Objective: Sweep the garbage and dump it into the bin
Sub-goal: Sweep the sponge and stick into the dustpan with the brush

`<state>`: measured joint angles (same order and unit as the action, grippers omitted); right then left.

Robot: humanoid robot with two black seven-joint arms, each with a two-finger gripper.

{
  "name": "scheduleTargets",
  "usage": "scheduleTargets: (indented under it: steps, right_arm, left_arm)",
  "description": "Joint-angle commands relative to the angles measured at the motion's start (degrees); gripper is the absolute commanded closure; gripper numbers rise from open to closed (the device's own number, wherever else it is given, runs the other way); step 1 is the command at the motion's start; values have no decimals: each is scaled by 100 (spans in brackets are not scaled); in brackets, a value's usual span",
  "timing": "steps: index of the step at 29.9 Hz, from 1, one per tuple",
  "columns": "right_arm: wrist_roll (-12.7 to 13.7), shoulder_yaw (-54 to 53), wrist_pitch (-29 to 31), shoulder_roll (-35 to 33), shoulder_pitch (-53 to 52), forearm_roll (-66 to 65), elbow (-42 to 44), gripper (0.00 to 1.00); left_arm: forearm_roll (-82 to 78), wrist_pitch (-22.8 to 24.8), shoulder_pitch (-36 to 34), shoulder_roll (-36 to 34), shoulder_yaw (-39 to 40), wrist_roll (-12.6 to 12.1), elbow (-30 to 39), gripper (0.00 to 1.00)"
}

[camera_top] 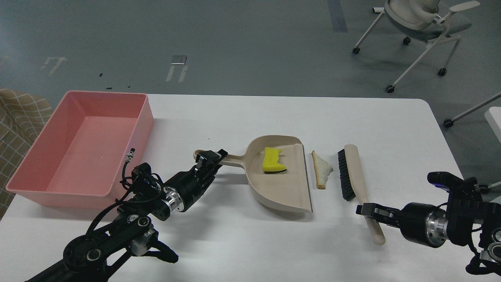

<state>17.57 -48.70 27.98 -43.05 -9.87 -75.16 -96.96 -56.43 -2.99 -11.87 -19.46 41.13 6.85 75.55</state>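
Observation:
The yellow notched chunk [273,160] lies inside the beige dustpan [282,184]. The white bread slice [321,173] lies on the table just right of the dustpan's open edge. My left gripper [209,159] is shut on the dustpan's handle [231,159]. My right gripper [370,213] is shut on the handle of the beige brush [356,184], whose black bristles [345,176] face left, a little right of the bread. The pink bin [84,147] stands at the table's left and holds nothing.
The white table [274,243] ends at a rounded far-right corner. An office chair [422,27] stands on the grey floor beyond it. A checked cloth [17,121] hangs to the left of the bin.

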Motion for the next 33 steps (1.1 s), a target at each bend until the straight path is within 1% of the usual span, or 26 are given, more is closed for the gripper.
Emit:
scheduleTargets:
  steps: [1, 9, 18, 21, 23, 25, 33]
  right_arm:
    - [18, 106, 2, 288, -129, 1, 2, 100]
    - [18, 159, 2, 912, -533, 27, 2, 100]
    - [18, 80, 2, 1176, -603, 62, -33, 100]
    - [9, -25, 2, 1343, -639, 307, -86, 100]
    - [18, -279, 2, 1536, -674, 737, -86, 100]
    - [44, -394, 2, 1633, -717, 818, -77, 100]
    - [62, -569, 2, 1484, -850, 959, -95, 100]
  left_arm:
    - [0, 0, 0, -5, -9, 1, -5, 96]
    - [0, 0, 9, -14, -9, 1, -5, 96]
    - [-52, 0, 88, -5, -9, 1, 4, 96]
    - [-88, 0, 88, -5, 0, 1, 4, 96]
    - [-79, 0, 88, -5, 0, 1, 4, 96]
    - [-79, 0, 88, -5, 0, 1, 4, 96]
    - [-70, 9, 79, -49, 26, 1, 4, 96]
